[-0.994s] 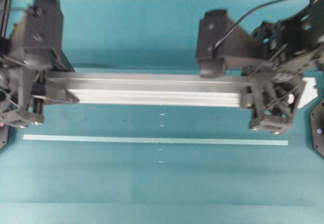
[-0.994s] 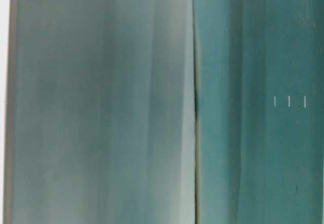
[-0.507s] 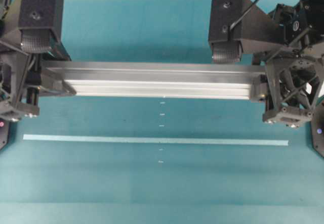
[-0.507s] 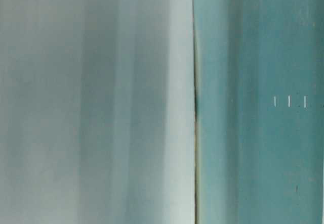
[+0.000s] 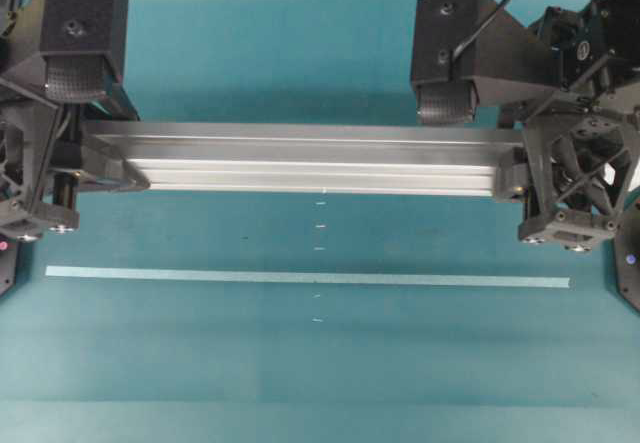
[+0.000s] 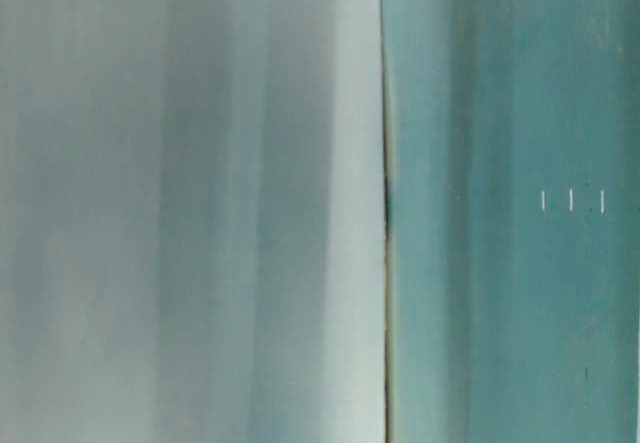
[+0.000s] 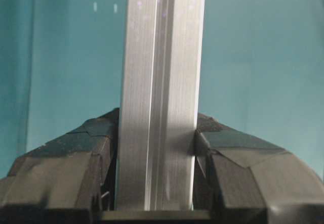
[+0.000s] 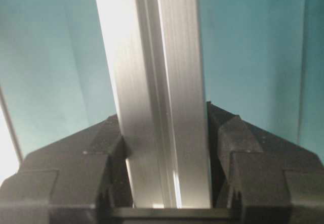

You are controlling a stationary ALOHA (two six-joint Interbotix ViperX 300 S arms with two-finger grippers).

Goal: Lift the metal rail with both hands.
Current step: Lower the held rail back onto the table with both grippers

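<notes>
Metal rail [image 5: 310, 161] clamped at both ends and carried level above the desk [image 5: 300, 363].

On the left, the left gripper [image 7: 157, 183] is clenched on the rail's left end, its fingers [image 7: 76, 158] pressed against both side faces in the wrist view. From there the rail's long axis runs straight across, parallel to the desk's far edge and to the pale tape strip [image 5: 300, 279] lying nearer the front edge, well apart from it. On the right, the right gripper [image 8: 164, 183] grips the opposite end the same way, fingers [image 8: 253, 153] tight on both sides. Each arm holds its own end, so any further rise likely depends on both climbing evenly, or the rail would tilt.
</notes>
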